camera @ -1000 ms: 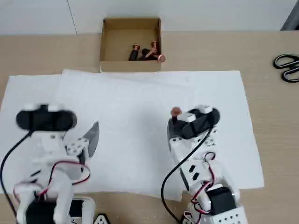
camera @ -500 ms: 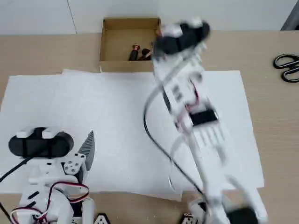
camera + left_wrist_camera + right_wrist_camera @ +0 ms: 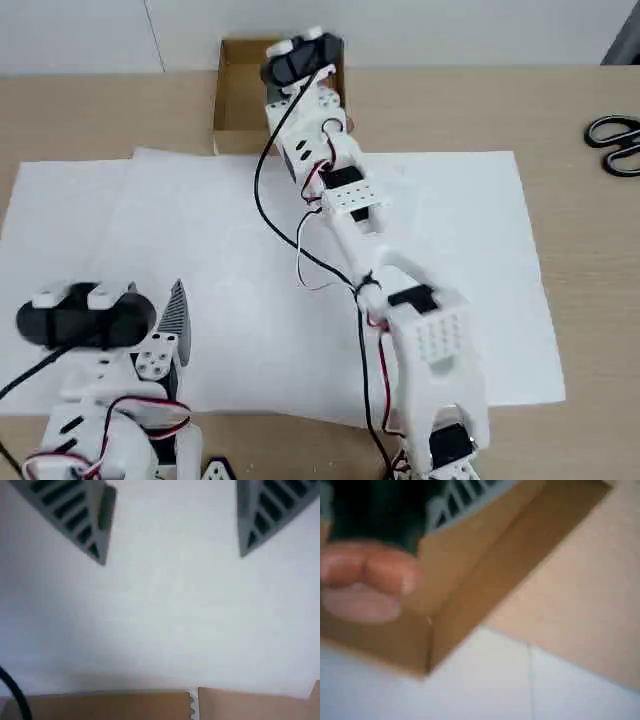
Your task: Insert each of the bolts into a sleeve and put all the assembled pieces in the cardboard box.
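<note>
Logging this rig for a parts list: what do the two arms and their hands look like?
The left arm and right arm are white plastic with black motor blocks and black and red cables. The left hand has grey, ribbed, triangular fingers.

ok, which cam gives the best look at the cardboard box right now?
High view: the cardboard box sits beyond the white paper, outline plain, right arm over one side. Right wrist view catches one corner close up; left wrist view faces that paper.
</note>
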You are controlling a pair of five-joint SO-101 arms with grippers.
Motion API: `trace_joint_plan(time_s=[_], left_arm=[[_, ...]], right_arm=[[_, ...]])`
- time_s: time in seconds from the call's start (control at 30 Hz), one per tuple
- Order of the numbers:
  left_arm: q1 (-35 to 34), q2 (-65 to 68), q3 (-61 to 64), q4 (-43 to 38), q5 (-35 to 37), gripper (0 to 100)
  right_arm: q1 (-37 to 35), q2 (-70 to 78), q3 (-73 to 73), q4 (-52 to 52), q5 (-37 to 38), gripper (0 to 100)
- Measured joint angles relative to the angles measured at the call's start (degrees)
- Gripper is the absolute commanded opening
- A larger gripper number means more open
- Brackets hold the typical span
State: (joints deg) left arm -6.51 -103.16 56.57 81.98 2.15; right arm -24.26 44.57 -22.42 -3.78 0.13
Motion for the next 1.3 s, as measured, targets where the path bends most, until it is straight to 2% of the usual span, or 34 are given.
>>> trace_joint_plan(time_s=[0.07,0.23,0.3,0.47,0.7,1.07,1.3], left_arm=[[0.0,0.0,0.35,0.0,0.0,16],[0.0,0.0,0.35,0.0,0.0,16],[0.0,0.0,0.35,0.0,0.0,16],[0.0,0.0,0.62,0.0,0.0,16],[0.0,0.0,0.62,0.0,-0.09,16],[0.0,0.0,0.62,0.0,-0.09,16],[0.0,0.0,0.62,0.0,-0.09,16]], right_arm=[[0.18,5.54,-4.75,0.0,0.0,3.1],[-0.09,15.91,-13.27,-0.09,0.0,19.0],[-0.09,18.02,-15.74,1.23,0.0,22.3],[0.0,20.4,-20.13,5.36,2.99,22.5],[0.7,20.75,-27.08,8.53,3.52,22.4],[4.75,15.21,-50.81,37.45,3.52,22.4],[4.57,8.62,-69.89,62.51,3.52,22.4]])
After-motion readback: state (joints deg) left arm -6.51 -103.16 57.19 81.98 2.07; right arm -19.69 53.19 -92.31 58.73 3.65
